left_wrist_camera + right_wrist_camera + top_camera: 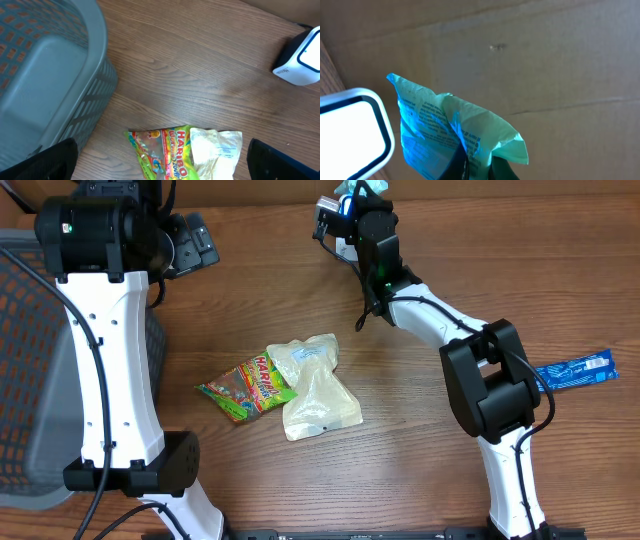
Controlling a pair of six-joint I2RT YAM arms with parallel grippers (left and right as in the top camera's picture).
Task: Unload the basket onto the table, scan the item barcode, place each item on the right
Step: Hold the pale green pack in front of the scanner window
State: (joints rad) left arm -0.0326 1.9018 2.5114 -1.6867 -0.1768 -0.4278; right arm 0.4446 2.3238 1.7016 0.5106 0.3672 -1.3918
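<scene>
Green packet (445, 125): clamped in right pincer (477, 170), raised just beside scanner (350, 130) at far edge of bench (420, 470). Left pincer (195, 242): spread wide, empty, left of scanner. Haribo bag (245, 385) and white pouch (315, 395): overlapping, well apart from scanner, bare wood between.

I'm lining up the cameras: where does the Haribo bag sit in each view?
Overhead: Haribo bag at centre, beside the white pouch, on its left.
Left wrist: bottom edge, centre.
Right wrist: not in it; only the green packet in the right gripper.
Shared landmark: the white scanner, in all three.
</scene>
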